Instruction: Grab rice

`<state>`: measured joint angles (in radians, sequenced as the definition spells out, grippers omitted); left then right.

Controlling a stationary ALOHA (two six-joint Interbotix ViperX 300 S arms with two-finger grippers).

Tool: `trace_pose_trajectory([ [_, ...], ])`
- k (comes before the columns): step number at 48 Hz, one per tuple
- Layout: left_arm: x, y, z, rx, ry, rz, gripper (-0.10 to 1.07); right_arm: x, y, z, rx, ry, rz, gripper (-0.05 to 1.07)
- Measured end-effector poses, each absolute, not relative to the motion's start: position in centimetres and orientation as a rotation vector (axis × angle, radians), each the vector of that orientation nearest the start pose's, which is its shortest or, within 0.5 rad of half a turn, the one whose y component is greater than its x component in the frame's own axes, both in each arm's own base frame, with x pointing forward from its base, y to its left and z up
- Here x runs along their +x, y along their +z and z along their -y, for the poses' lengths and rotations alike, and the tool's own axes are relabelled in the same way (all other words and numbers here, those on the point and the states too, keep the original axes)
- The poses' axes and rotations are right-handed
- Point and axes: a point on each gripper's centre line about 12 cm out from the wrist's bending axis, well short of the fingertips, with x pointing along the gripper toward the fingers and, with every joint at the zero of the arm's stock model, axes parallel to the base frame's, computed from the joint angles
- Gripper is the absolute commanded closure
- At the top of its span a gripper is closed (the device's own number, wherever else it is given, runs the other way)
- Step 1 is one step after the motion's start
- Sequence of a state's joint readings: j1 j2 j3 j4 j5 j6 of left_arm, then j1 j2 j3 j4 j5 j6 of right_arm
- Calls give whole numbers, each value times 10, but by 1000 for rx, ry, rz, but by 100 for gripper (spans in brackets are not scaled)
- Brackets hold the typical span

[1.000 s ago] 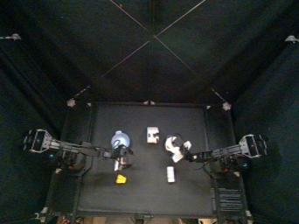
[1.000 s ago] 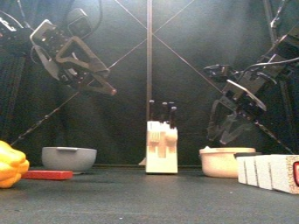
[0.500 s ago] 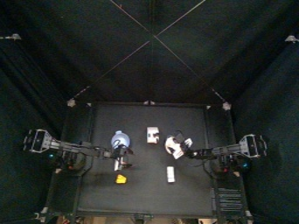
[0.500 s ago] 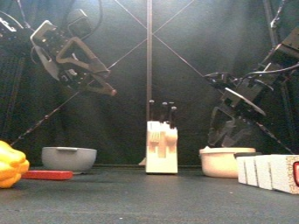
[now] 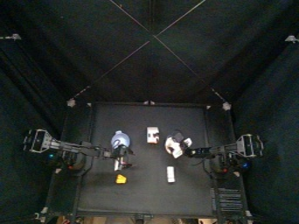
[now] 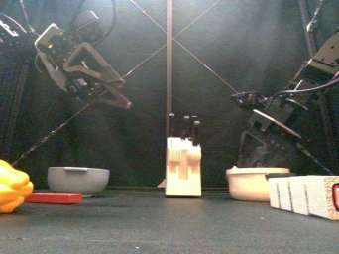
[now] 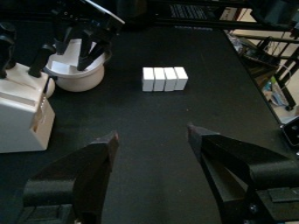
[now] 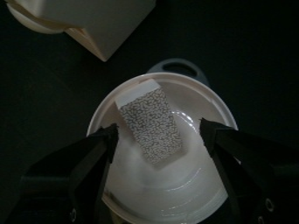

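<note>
**Matt black, glossy white**

The rice [image 8: 152,127] packet looks opaque and white, its face speckled grey, with a plain white strip at one end. It lies in a smooth, glossy white bowl [image 8: 187,206]. The bench [image 7: 152,131] is matt black. The black end effector [image 8: 158,144] has a dull sheen.

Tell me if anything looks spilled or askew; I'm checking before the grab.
Nothing stands out. The rice packet lies inside the white bowl, the white box stands upright, and nothing has spilled on the table.
</note>
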<state>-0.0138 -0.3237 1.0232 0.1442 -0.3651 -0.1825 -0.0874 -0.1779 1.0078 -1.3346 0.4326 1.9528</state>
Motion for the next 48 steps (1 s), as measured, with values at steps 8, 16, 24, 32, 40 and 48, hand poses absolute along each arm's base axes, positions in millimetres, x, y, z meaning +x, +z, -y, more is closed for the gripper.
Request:
trace_pose_trajectory([
  [8,302,198,11,-55,-58,-339,1,270,121,73,428,-744,-756,0],
  [16,302,198,11,-53,-58,-339,1,270,118,75,441,-738,-763,0],
  [24,302,198,11,-53,-58,-339,1,270,117,77,449,-732,-765,0],
  [32,302,198,11,-53,-58,-341,1,271,117,79,447,-725,-766,1],
  [40,302,198,11,-55,-58,-339,1,271,115,81,447,-715,-771,1],
  [48,302,198,10,-52,-57,-339,1,271,114,83,456,-707,-776,8],
])
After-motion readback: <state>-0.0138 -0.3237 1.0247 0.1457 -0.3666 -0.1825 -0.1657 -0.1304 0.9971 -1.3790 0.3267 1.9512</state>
